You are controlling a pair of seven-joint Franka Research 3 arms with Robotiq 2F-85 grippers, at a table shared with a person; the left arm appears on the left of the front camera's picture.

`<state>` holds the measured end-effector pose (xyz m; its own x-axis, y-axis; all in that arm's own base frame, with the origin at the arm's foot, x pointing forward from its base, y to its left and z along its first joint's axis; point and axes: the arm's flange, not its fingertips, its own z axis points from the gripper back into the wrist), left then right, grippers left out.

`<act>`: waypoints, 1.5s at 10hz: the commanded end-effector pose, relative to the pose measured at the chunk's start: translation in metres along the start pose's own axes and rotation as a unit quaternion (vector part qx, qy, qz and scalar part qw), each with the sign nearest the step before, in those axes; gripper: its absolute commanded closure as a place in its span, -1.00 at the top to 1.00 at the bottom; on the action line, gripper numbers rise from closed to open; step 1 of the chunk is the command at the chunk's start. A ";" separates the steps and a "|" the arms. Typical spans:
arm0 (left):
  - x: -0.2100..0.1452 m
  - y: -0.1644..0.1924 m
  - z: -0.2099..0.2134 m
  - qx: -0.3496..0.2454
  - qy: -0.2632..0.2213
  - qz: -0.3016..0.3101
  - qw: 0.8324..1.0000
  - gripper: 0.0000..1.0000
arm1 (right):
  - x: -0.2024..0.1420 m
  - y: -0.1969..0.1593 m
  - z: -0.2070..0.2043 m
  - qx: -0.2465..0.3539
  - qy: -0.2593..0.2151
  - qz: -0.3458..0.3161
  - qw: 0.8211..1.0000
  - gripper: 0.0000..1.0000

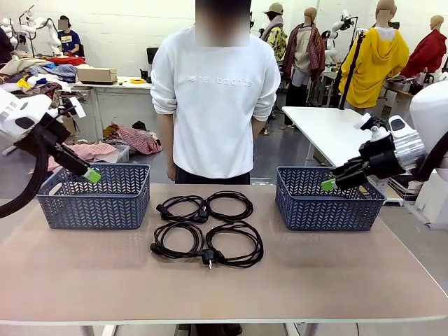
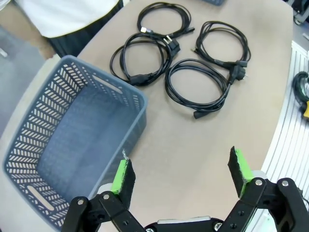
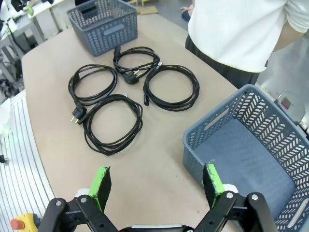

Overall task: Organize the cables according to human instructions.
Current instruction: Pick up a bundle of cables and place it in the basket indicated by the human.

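Observation:
Several black coiled cables (image 1: 204, 214) lie flat in a cluster at the middle of the table, two at the back and two nearer me. In the left wrist view the cables (image 2: 172, 44) lie beyond the open fingers. The right wrist view has the cables (image 3: 129, 76) up and to the left. My left gripper (image 1: 92, 175) hangs open and holds nothing above the left basket (image 1: 94, 204). Over the near left corner of the right basket (image 1: 325, 210), my right gripper (image 1: 327, 185) is open too, with nothing between its fingers.
A person in a white sweatshirt (image 1: 213, 105) stands at the far edge behind the cables, arms hanging down. Both blue baskets (image 2: 72, 154) (image 3: 246, 159) hold nothing. Bare tabletop (image 1: 224, 294) stretches in front of the cables.

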<state>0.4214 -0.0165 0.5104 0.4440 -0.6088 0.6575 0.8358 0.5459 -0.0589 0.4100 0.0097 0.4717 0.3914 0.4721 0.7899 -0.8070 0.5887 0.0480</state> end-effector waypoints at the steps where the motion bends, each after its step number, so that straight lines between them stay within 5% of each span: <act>1: -0.003 -0.001 0.002 -0.007 -0.013 -0.005 1.000 1.00 | 0.000 -0.005 -0.002 0.003 -0.012 0.013 1.000 1.00; 15: -0.003 -0.001 0.002 -0.007 -0.013 -0.005 1.000 1.00 | 0.000 -0.005 -0.002 0.003 -0.012 0.013 1.000 1.00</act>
<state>0.4213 -0.0157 0.5104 0.4462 -0.6078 0.6569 0.8345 0.5478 -0.0600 0.4099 0.0093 0.4719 0.3929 0.4779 0.7857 -0.8065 0.5895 0.0448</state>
